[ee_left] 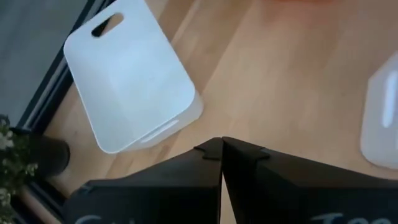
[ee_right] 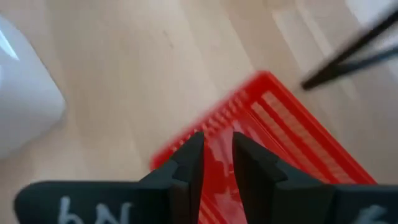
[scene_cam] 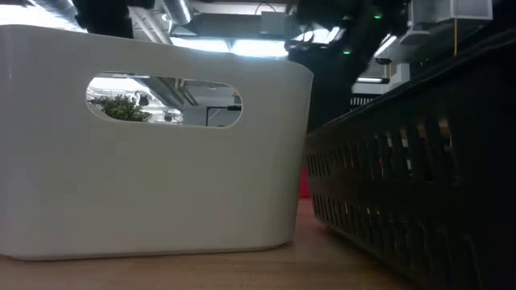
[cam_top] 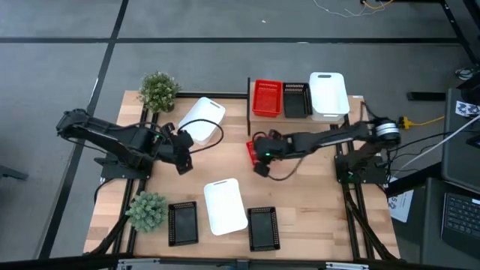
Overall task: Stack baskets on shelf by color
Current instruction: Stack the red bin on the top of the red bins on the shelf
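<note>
Right gripper (ee_right: 217, 149) – fingers narrowly apart astride red basket (ee_right: 292, 137) wall.

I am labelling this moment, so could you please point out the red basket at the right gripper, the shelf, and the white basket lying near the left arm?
red basket (ee_right: 292, 134): right wrist view, on its mesh wall.
shelf (cam_top: 252, 116): high view, on its bare front edge.
white basket (ee_left: 134, 74): left wrist view, on its smooth underside.

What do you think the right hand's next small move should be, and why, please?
Probably grip and lift the red basket off the table and carry it toward the shelf. The right hand appears still part open at this basket's rim, and another red basket already sits on the shelf for it to nest into.
</note>
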